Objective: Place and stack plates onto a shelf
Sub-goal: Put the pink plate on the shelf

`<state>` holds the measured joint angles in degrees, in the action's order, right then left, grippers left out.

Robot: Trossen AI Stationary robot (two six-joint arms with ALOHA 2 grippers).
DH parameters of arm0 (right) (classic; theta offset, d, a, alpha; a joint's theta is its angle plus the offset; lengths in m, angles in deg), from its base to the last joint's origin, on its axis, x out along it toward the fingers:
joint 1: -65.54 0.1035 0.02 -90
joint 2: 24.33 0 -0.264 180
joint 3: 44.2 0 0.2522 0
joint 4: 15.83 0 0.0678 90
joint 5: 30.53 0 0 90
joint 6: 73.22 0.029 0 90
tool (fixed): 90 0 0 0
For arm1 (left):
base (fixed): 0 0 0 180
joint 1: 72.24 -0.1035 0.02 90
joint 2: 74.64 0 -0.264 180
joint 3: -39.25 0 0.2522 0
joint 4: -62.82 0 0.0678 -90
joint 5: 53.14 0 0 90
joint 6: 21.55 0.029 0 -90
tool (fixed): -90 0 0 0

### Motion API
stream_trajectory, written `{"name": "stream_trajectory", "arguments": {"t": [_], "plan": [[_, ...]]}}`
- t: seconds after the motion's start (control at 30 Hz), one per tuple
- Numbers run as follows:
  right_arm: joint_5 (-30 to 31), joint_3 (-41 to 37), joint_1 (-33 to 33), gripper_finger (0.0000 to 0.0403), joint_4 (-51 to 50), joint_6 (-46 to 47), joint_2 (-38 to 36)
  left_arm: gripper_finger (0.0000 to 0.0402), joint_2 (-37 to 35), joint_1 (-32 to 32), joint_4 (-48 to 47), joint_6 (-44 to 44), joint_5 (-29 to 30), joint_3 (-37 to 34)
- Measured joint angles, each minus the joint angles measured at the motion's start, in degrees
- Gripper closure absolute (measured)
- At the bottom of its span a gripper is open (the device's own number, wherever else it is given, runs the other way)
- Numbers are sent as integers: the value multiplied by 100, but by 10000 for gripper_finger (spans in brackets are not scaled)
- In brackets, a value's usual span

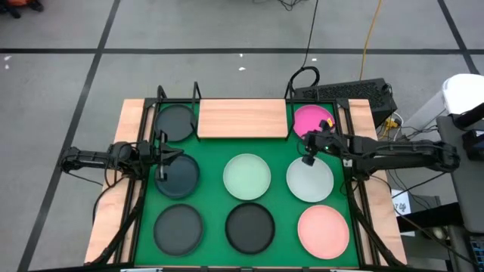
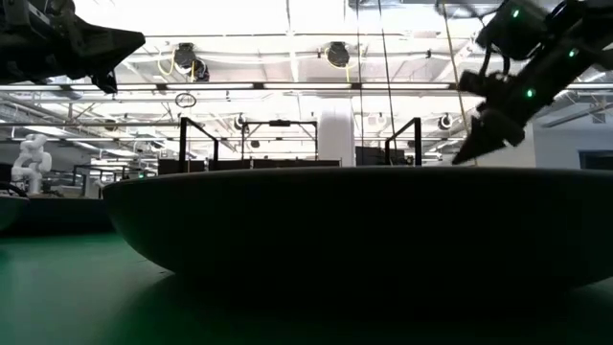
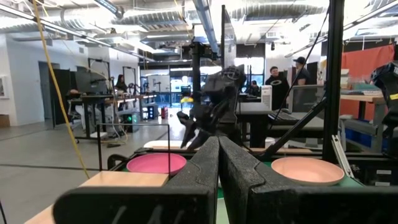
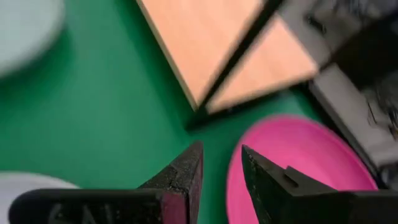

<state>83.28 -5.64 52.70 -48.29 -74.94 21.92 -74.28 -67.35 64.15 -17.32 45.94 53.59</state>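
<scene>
Several plates lie flat on the green mat (image 1: 212, 155): three dark ones (image 1: 175, 122) (image 1: 178, 229) (image 1: 250, 227), a pale green one (image 1: 247, 176), a whitish one (image 1: 311, 183), a light pink one (image 1: 324, 230) and a magenta one (image 1: 311, 118). A fourth dark plate (image 1: 181, 175) lies under my left gripper (image 1: 162, 160), which hovers shut (image 3: 219, 155) and level. My right gripper (image 1: 309, 156) is raised and slightly open (image 4: 222, 169), its fingers standing over the magenta plate's (image 4: 298, 155) rim nearest the shelf. The light-wood shelf (image 1: 242, 119) is bare.
Black wire frames (image 1: 160, 94) stand at the mat's far corners and beside the shelf. Wooden table strips (image 1: 113, 204) flank the mat. A dark plate (image 2: 354, 220) fills the low view. Cables and a keyboard (image 1: 355, 92) lie beyond the table's far right corner; people stand in the room behind.
</scene>
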Motion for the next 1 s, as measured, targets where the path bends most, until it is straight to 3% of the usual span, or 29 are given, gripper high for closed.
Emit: {"name": "stream_trajectory", "arguments": {"t": [0.2, 0.5, 0.8, 1.0], "plan": [[-7, 0, -505, 292, -438, 253, 518, 385, 0, 1, 0, -1, -1, 0], [-332, 0, -1107, 262, -48, -80, 1519, 385, 0, 0, 0, -1, -1, 0], [-310, 0, -1513, 264, 460, -350, 2323, 385, 0, 0, 2, 0, -2, 1], [-328, 11, -1705, 296, 586, -348, 2560, 385, 0, 0, 1, -1, -2, 0]]}}
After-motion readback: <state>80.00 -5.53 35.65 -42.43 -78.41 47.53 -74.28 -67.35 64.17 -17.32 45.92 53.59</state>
